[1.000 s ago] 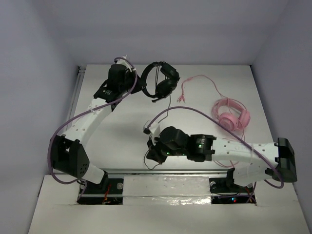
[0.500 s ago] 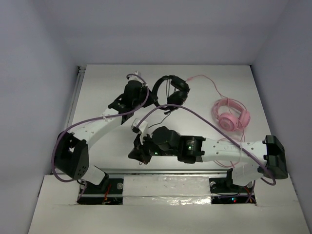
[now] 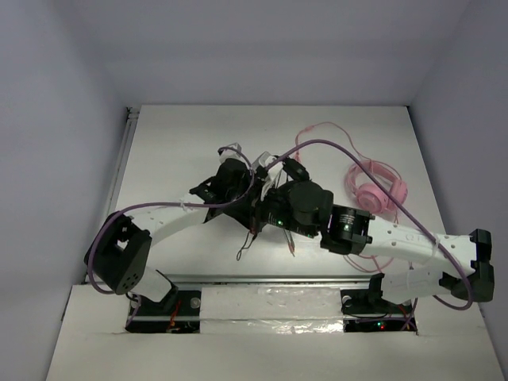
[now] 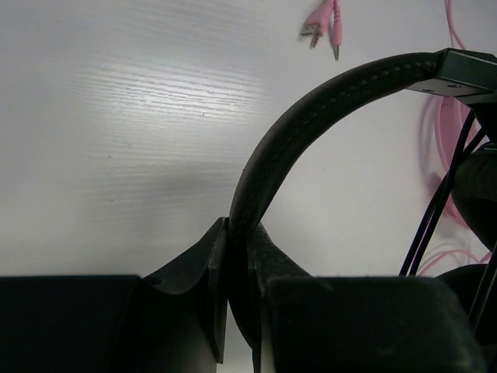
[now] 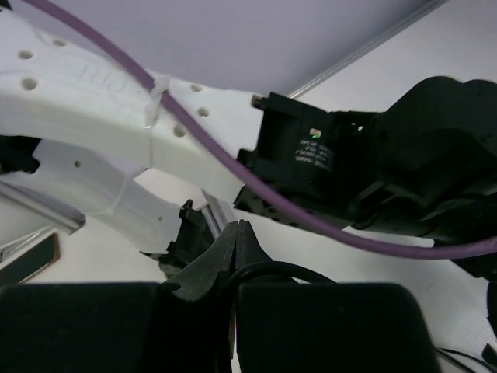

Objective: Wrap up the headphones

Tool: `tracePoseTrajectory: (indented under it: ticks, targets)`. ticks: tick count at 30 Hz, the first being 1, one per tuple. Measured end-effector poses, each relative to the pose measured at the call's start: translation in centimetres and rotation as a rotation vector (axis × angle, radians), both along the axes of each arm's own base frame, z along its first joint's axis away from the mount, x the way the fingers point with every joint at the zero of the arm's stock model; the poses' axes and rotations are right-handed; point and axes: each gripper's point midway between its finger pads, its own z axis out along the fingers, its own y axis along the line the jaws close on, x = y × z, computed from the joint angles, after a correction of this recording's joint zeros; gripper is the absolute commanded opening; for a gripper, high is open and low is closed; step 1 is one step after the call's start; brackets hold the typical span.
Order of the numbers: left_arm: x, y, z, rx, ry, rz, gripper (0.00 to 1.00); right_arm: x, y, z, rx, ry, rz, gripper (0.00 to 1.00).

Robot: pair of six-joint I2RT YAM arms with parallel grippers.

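My left gripper (image 4: 239,233) is shut on the padded headband (image 4: 311,109) of the black headphones, which arches up and to the right. The thin black cable (image 4: 435,210) runs down by an earcup at the right edge. My right gripper (image 5: 237,233) is shut on a loop of the black cable (image 5: 272,270). In the top view both grippers meet mid-table: the left gripper (image 3: 252,194) and the right gripper (image 3: 258,218). The headphones are mostly hidden under the wrists there. A loose end of the cable (image 3: 247,242) trails toward the front edge.
The pink headphones (image 3: 377,186) lie at the right with their pink cable (image 3: 317,131) curling to the back; its plugs (image 4: 322,23) show in the left wrist view. The left arm's white link (image 5: 93,101) and purple hose (image 5: 233,163) cross close in front of the right wrist camera.
The left gripper carried the black headphones from the back toward the table's middle. The right gripper moved from the front left up to them, still holding the cable.
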Motion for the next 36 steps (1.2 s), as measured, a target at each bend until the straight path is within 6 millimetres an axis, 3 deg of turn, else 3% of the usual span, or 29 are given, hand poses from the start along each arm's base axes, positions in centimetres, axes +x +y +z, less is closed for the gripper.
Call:
tracePoseTrajectory:
  ticks: [5,8,12,15,19,22,28,32,36]
  targets:
    - [-1.6,-1.5,-0.2,0.061,-0.03,-0.096,0.0,1.4,-1.1,-0.7,-0.042,-0.01,-0.046,0.0]
    - [-2.6,-1.5,-1.1,0.129,-0.03,-0.144,0.0,2.8,-2.8,-1.4,-0.095,-0.014,-0.08,0.0]
    - [-4.4,0.4,-2.7,0.226,-0.003,-0.177,0.0,4.9,-6.4,-1.5,-0.141,-0.013,-0.125,0.0]
    - [-6.1,2.5,-3.0,0.275,0.018,-0.19,0.0,4.7,-9.3,-0.9,-0.136,-0.016,-0.117,0.0]
    - [-7.2,3.5,-1.2,0.285,-0.002,-0.224,0.0,2.5,-11.4,0.4,-0.122,-0.046,-0.048,0.0]
    - [-8.0,3.8,-0.4,0.319,0.002,-0.278,0.0,1.9,-12.0,0.0,-0.153,-0.064,-0.019,0.0]
    - [-9.0,5.1,1.4,0.48,0.012,-0.427,0.0,3.1,-12.2,-2.6,-0.311,-0.046,-0.018,0.0]
    - [-8.2,4.2,3.6,0.502,-0.042,-0.493,0.0,4.0,-12.7,-3.5,-0.415,-0.029,-0.033,0.0]
    - [-8.6,3.5,3.8,0.498,-0.061,-0.573,0.0,5.6,-14.1,-3.9,-0.506,-0.019,-0.116,0.0]
